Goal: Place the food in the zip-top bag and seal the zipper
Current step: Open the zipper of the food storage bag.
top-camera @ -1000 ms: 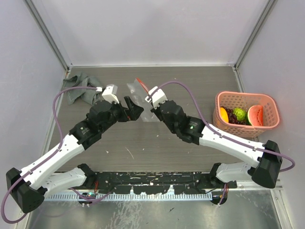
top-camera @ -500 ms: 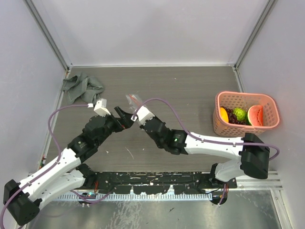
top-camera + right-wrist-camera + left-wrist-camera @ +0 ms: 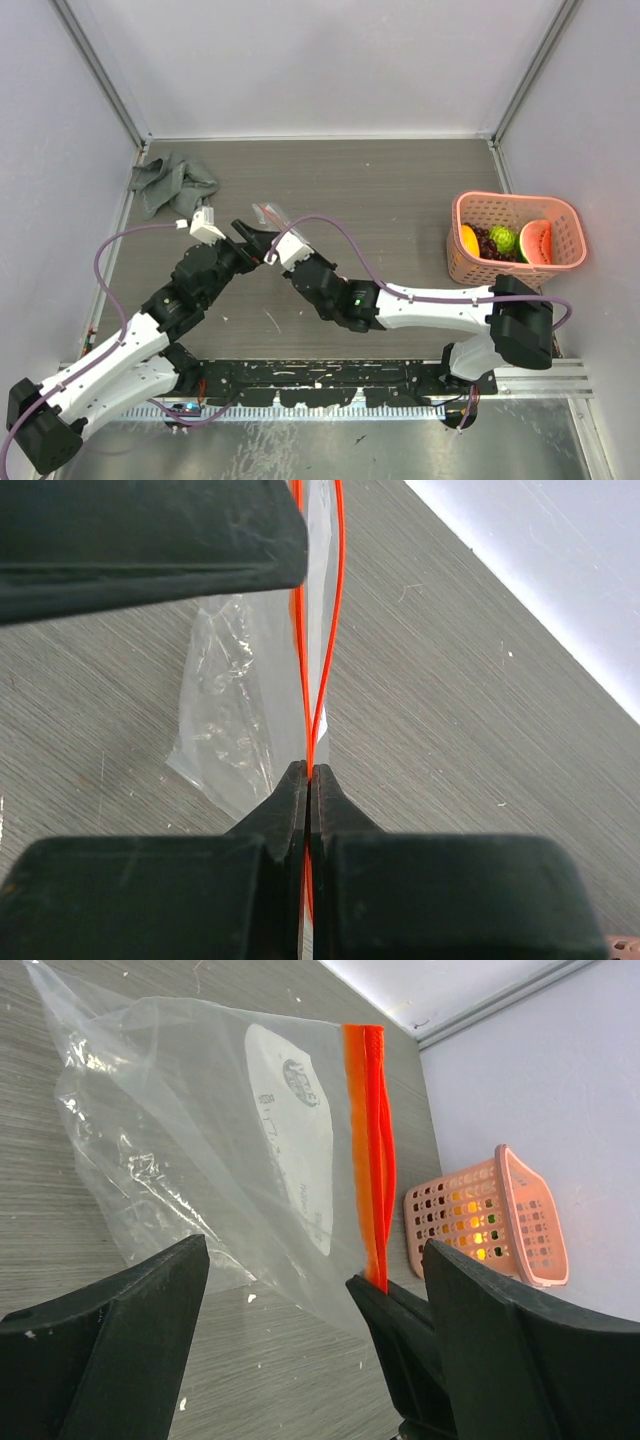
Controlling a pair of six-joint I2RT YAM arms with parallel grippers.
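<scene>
Right gripper (image 3: pixel 310 777) is pinching the zip-top bag (image 3: pixel 200 1130)'s zipper (image 3: pixel 365 1140); left gripper (image 3: pixel 310 1290) is gaping released, bag just ahead of it.

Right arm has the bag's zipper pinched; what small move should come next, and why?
Probably close the left gripper on one lip of the zipper. Its jaws stand wide open facing the zip-top bag, the right gripper pinches the strip's end, and the food all sits in the basket, so the mouth needs spreading first.

light: bright, even | shadows: soft, faint | wrist views: near foreground blurred
</scene>
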